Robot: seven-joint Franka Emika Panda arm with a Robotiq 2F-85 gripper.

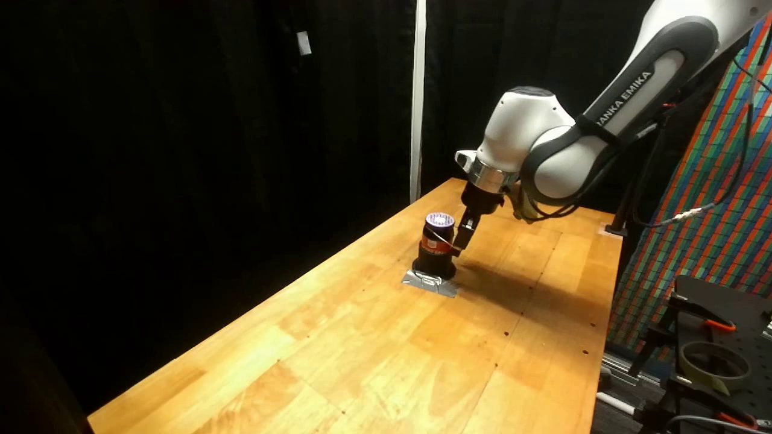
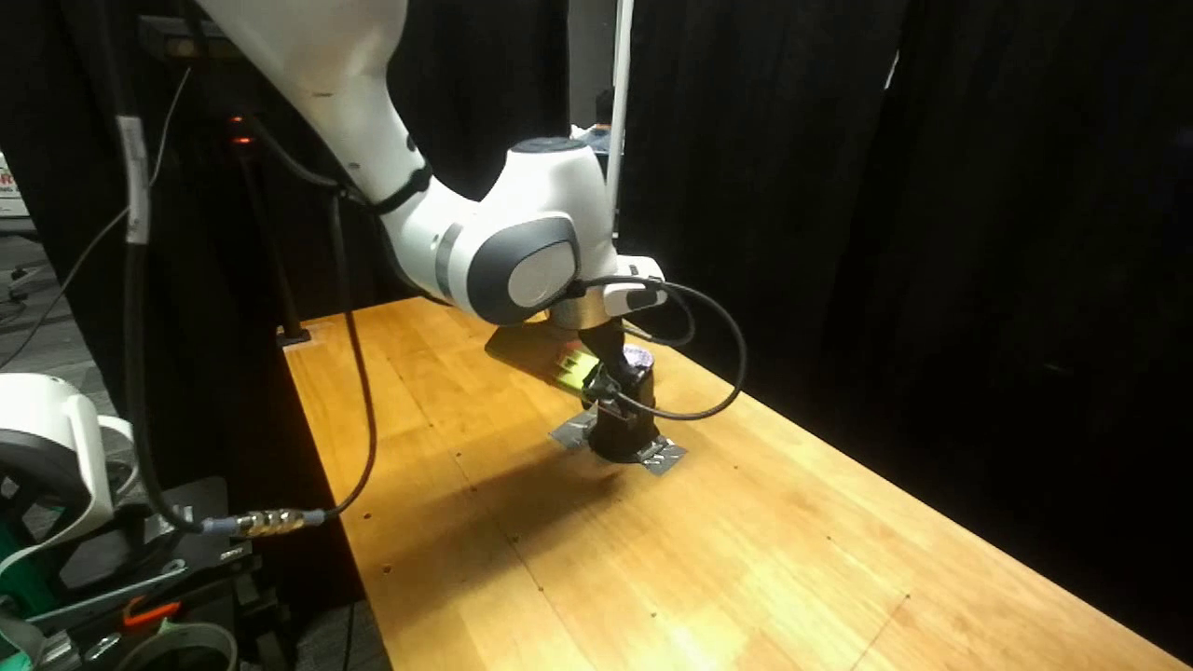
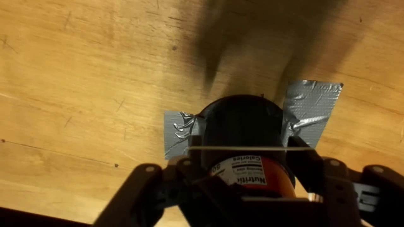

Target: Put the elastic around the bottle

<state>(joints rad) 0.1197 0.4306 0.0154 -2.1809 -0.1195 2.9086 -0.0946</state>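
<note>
The bottle (image 1: 435, 246) stands upright in a black round base (image 1: 435, 265), which grey tape fixes to the table. Its orange-red label also shows in the wrist view (image 3: 274, 176). In an exterior view the arm mostly hides the bottle (image 2: 641, 356). The elastic (image 3: 240, 148) is a thin pale band stretched between my two fingertips. In an exterior view the elastic (image 1: 441, 239) slants across the bottle, from its upper far side down to the fingertips. My gripper (image 3: 244, 142) is open, with its fingers spread right beside the bottle; this also shows in an exterior view (image 1: 458, 249).
Grey tape strips (image 3: 312, 107) lie at both sides of the base on the wooden table (image 1: 386, 361). A black cable (image 2: 736, 345) loops out from the wrist. A dark cart (image 1: 724, 313) with a tape roll (image 1: 715, 364) stands beside the table. Black curtains hang behind.
</note>
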